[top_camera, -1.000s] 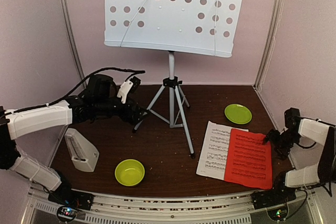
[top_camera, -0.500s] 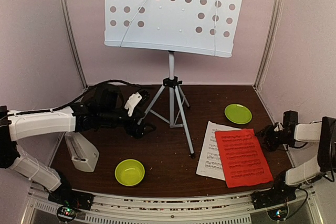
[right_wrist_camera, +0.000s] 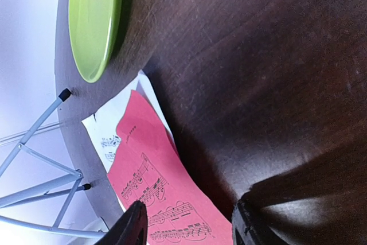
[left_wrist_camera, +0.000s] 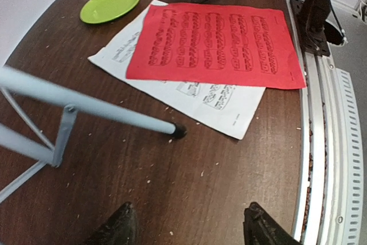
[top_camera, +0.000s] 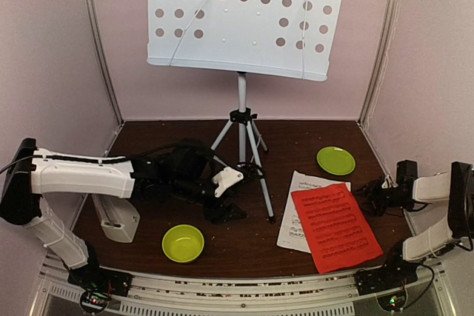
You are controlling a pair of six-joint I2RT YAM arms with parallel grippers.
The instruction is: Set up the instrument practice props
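Observation:
The pale perforated music stand point(top_camera: 244, 20) stands on its tripod at the middle back. The red sheet point(top_camera: 333, 227) lies skewed over the white sheet point(top_camera: 295, 216) at front right. The grey metronome point(top_camera: 115, 220) stands at front left, partly behind my left arm. My left gripper point(top_camera: 231, 212) is open and empty, low over the table in front of the tripod's front leg point(left_wrist_camera: 86, 104), facing the red sheet point(left_wrist_camera: 215, 44) and white sheet point(left_wrist_camera: 218, 104). My right gripper point(top_camera: 368, 196) is open at the red sheet's right edge point(right_wrist_camera: 155, 193), which rises slightly between its fingers.
A lime-green bowl point(top_camera: 183, 243) sits at front left of centre. A flat green plate point(top_camera: 335, 160) lies at back right, also in the left wrist view point(left_wrist_camera: 110, 4) and the right wrist view point(right_wrist_camera: 94, 21). The table's metal rail point(left_wrist_camera: 321, 142) runs along the near edge.
My left arm has swung right from the stand's left leg to in front of the tripod. The red sheet has slid left and turned. My right gripper has moved left.

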